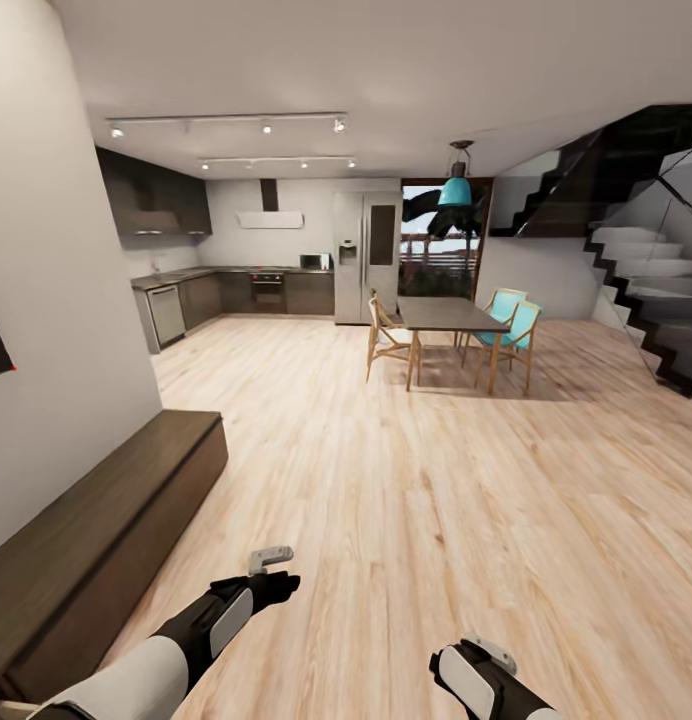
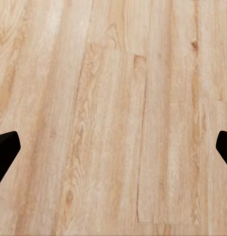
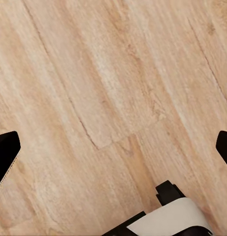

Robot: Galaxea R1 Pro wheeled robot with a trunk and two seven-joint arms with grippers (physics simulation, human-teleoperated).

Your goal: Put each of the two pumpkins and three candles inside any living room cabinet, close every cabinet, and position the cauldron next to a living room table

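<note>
Looking fwd over a pale wood-plank floor (image 1: 406, 480), an open room is seen w/ both arms held low. The cabinet (image 1: 96, 530), long, low and dark brown, is set against the white wall (image 1: 56, 300) at the robot's left, its flat front shut as far as can be seen; nothing is seen on its top. The left hand (image 2: 113, 145) is seen in the left wrist view w/ its two black fingertips (image 2: 6, 147) spread wide at opp. edges, only bare planks between them, nothing gripped. The right hand (image 3: 113, 147) is likewise spread wide in the right wrist view, fingertips (image 3: 6, 150) far apart over the floor, nothing held; a black-and-white part of the robot (image 3: 167, 216) is caught beneath it. In the head view the left forearm (image 1: 221, 615) is seen near the cabinet's end and the right forearm (image 1: 481, 680) well apart to the right. Farther back a dark dining table (image 1: 448, 318) w/ wooden and teal chairs (image 1: 511, 330) is placed under a teal pendant lamp (image 1: 455, 190). A kitchen w/ dark units (image 1: 256, 292) and a steel fridge (image 1: 366, 255) is seen beyond, and a staircase (image 1: 646, 290) at far right.
</note>
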